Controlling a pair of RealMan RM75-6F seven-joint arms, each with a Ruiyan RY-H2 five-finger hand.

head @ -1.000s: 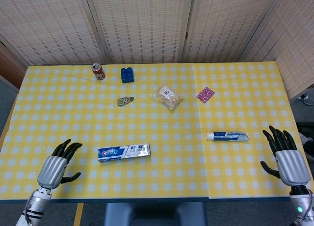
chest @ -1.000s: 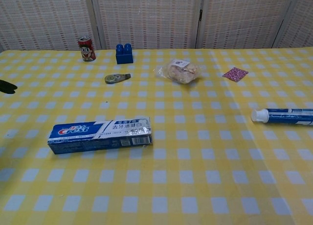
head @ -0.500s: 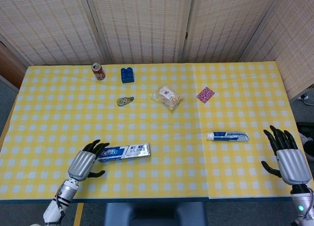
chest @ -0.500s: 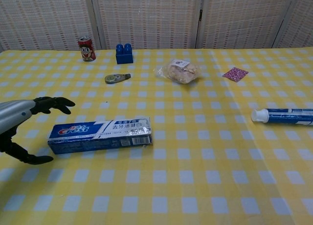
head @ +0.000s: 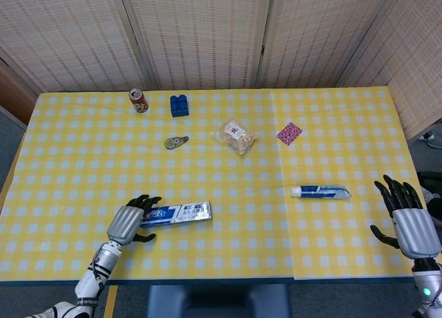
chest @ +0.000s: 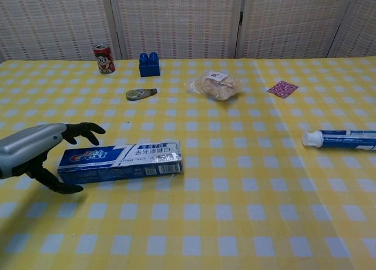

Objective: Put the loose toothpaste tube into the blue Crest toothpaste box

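The blue Crest box [head: 176, 213] [chest: 120, 161] lies flat near the table's front, left of centre. My left hand [head: 128, 222] [chest: 32, 151] is at the box's left end, with its fingers [chest: 84, 129] arched over the far side and the thumb on the near side. The fingers are still spread and I see no firm grip. The loose toothpaste tube [head: 320, 191] [chest: 341, 139] lies on the right, with its white cap pointing left. My right hand [head: 413, 225] hovers open at the table's right edge, to the right of the tube and apart from it. The chest view does not show it.
At the back stand a red can [head: 139, 100] [chest: 104, 58] and a blue block [head: 179, 105] [chest: 149, 64]. A tape dispenser [head: 175, 142] [chest: 140, 94], a snack bag [head: 234, 137] [chest: 215, 85] and a pink packet [head: 289, 133] [chest: 282, 88] lie mid-table.
My left hand has moved right from the table's front left to the box's left end and now brackets it. My right hand has drifted slightly towards the near right edge.
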